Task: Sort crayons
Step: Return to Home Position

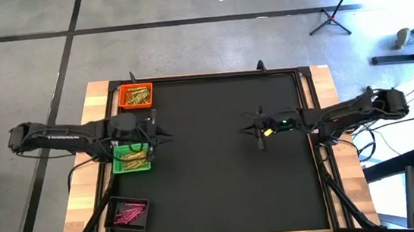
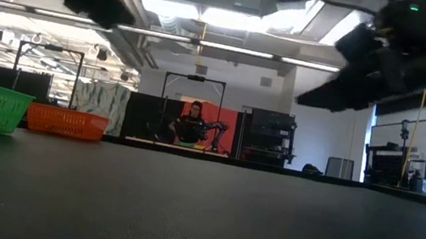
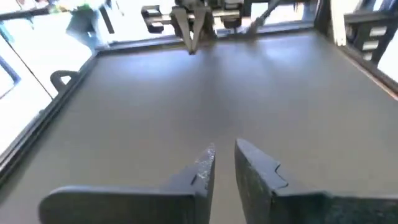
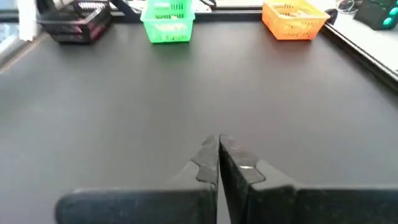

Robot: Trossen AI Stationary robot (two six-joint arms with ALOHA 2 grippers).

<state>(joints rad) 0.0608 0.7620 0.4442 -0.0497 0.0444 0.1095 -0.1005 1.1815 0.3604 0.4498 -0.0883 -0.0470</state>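
Observation:
The crayons lie sorted in three small trays along the table's left side. Orange-gold ones point(image 1: 136, 96) fill the orange tray point(image 1: 122, 90), yellow ones point(image 1: 132, 161) the green tray point(image 1: 117, 152), and pink ones point(image 1: 129, 212) the black tray point(image 1: 116, 203). My left gripper point(image 1: 159, 132) hovers just right of the green tray; its fingers point(image 3: 224, 158) stand a little apart with nothing between them. My right gripper point(image 1: 250, 131) hangs over the mat's right half, shut and empty point(image 4: 218, 146). Both are clear of the mat.
The black mat point(image 1: 220, 175) fills the table inside a raised frame point(image 1: 312, 144). In the right wrist view the black point(image 4: 78, 25), green point(image 4: 168, 22) and orange point(image 4: 293, 18) trays stand in a row at the far side. A person point(image 2: 192, 125) sits in the room beyond.

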